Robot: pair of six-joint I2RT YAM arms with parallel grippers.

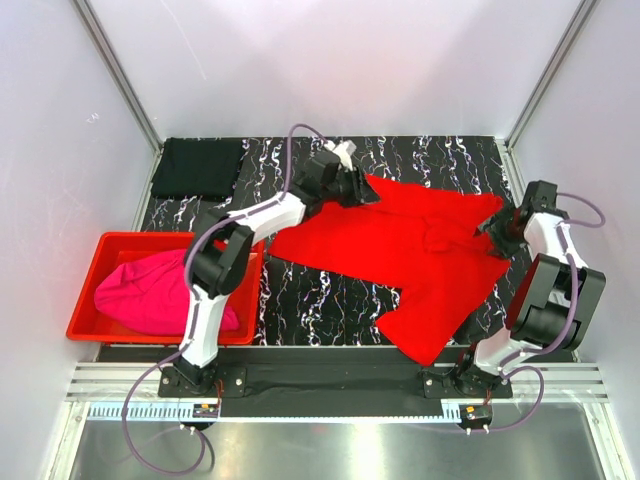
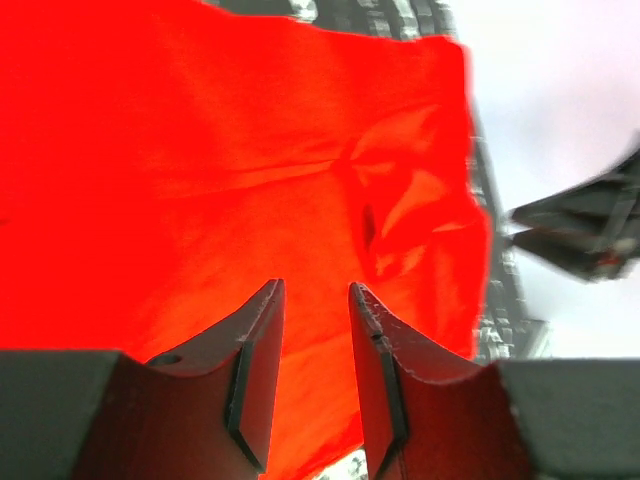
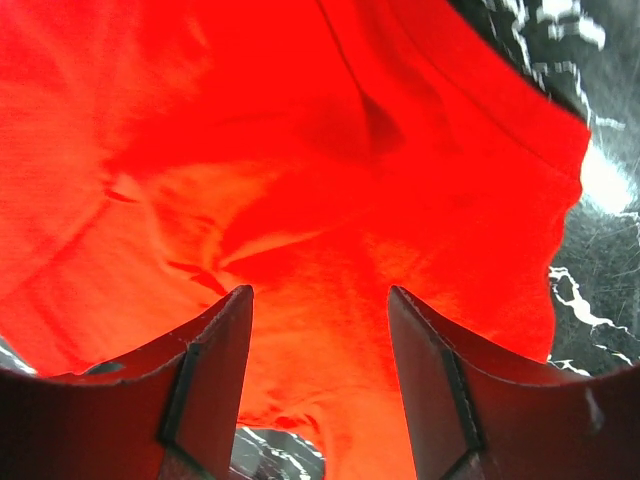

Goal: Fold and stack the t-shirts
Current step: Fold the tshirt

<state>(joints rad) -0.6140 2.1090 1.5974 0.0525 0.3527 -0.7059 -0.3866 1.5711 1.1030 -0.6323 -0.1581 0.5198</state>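
Note:
The bright red t-shirt (image 1: 400, 250) lies spread and rumpled across the middle of the black marbled table (image 1: 320, 300). My left gripper (image 1: 358, 187) is raised over its far left corner. In the left wrist view its jaws (image 2: 315, 285) stand apart, with red cloth (image 2: 200, 150) showing through the gap. At the shirt's right edge, my right gripper (image 1: 497, 228) is open. Its fingers (image 3: 320, 290) stand wide over the red cloth (image 3: 300, 150) without pinching it. The black t-shirt (image 1: 200, 167) lies folded at the far left corner. The magenta t-shirt (image 1: 150, 295) is bunched in the bin.
A rigid red plastic bin (image 1: 83, 300) stands at the near left, beside the left arm. White walls with metal posts close in the table on three sides. The right arm (image 2: 590, 225) shows at the right edge of the left wrist view.

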